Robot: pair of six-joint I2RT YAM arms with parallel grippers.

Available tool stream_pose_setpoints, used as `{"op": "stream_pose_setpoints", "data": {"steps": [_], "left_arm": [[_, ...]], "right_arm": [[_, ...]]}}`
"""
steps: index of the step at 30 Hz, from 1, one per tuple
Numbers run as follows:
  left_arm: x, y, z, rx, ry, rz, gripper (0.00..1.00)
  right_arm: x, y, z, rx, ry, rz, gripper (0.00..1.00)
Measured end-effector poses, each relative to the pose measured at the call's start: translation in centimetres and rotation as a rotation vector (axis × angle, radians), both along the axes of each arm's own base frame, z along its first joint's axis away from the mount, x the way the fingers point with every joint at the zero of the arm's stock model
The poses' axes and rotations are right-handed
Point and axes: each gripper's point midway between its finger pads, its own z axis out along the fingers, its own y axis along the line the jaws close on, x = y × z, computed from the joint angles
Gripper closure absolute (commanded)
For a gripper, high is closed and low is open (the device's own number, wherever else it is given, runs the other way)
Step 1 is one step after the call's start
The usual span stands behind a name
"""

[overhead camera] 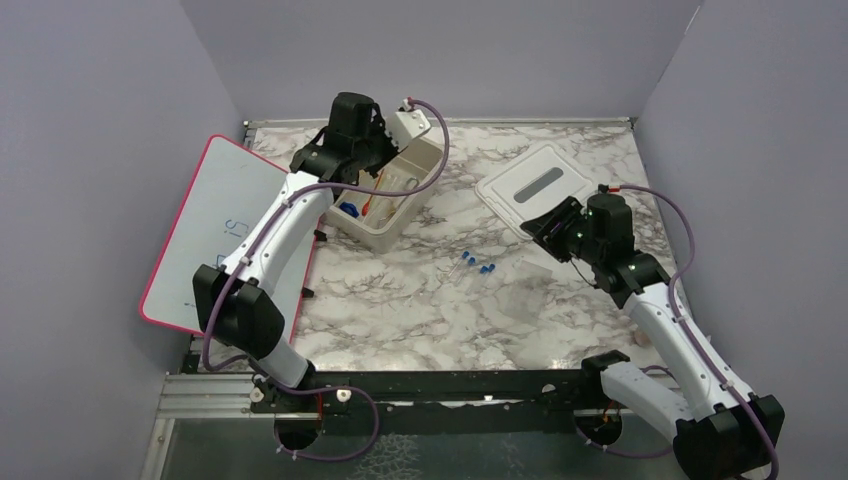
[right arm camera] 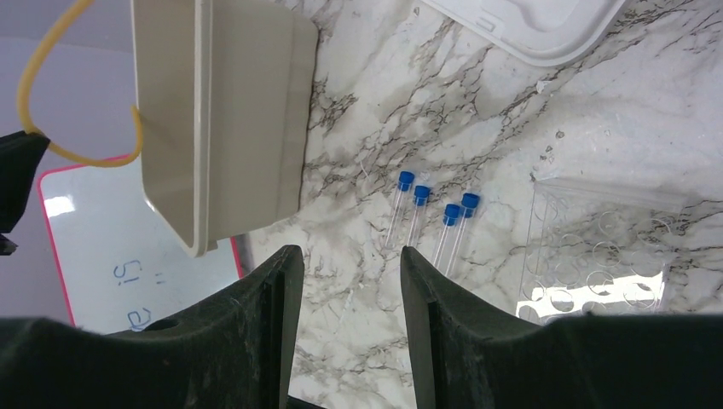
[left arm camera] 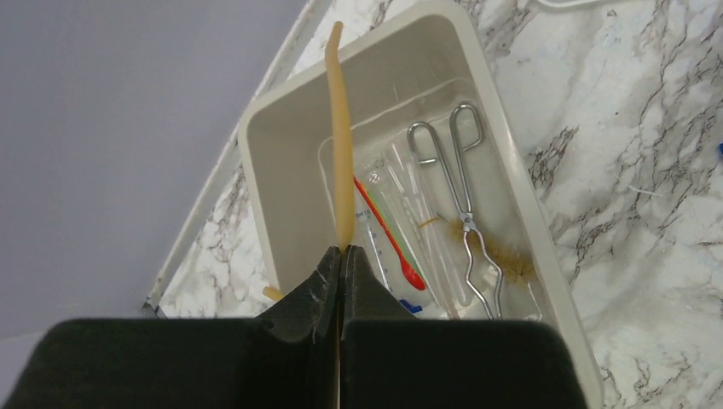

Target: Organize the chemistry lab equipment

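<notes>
My left gripper [left arm camera: 341, 250] is shut on the curved amber rubber tube [left arm camera: 341, 136] and holds it above the beige tub [left arm camera: 256, 170]. The tube's loop also shows in the right wrist view [right arm camera: 34, 94]. Inside the tub lie metal tongs [left arm camera: 465, 187], a red spoon [left arm camera: 401, 247], a tan bristle brush [left arm camera: 511, 260] and clear tubes [left arm camera: 418, 196]. Several clear tubes with blue caps [right arm camera: 430, 217] lie on the marble table, also in the top view [overhead camera: 473, 262]. My right gripper [right arm camera: 349, 251] is open and empty, hovering just short of them; in the top view it [overhead camera: 548, 228] is right of them.
The white lid [overhead camera: 537, 183] lies at the back right. The pink-rimmed whiteboard [overhead camera: 215, 230] leans off the table's left side. A clear plastic rack [right arm camera: 597, 256] lies right of the capped tubes. The tub [overhead camera: 420, 175] stands at the back, left of centre.
</notes>
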Motion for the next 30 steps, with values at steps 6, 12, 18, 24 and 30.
{"op": "stream_pose_setpoints", "data": {"steps": [6, 12, 18, 24, 30], "left_arm": [[0.3, 1.7, -2.9, -0.025, 0.074, 0.058, 1.0], [-0.3, 2.0, -5.3, -0.054, 0.143, 0.077, 1.0], [-0.3, 0.7, -7.1, -0.13, 0.225, 0.07, 1.0], [1.8, 0.7, -13.4, -0.193, 0.414, 0.217, 1.0], [0.9, 1.3, -17.6, -0.214, 0.583, 0.329, 1.0]], "right_arm": [[-0.1, 0.0, -0.4, -0.001, 0.012, 0.003, 0.5], [-0.2, 0.1, -0.7, 0.001, 0.019, 0.009, 0.5], [-0.3, 0.1, -0.8, 0.0, 0.02, 0.01, 0.51], [-0.5, 0.0, -0.1, 0.003, -0.007, 0.012, 0.52], [-0.5, 0.0, 0.1, 0.002, -0.014, 0.013, 0.52]]}}
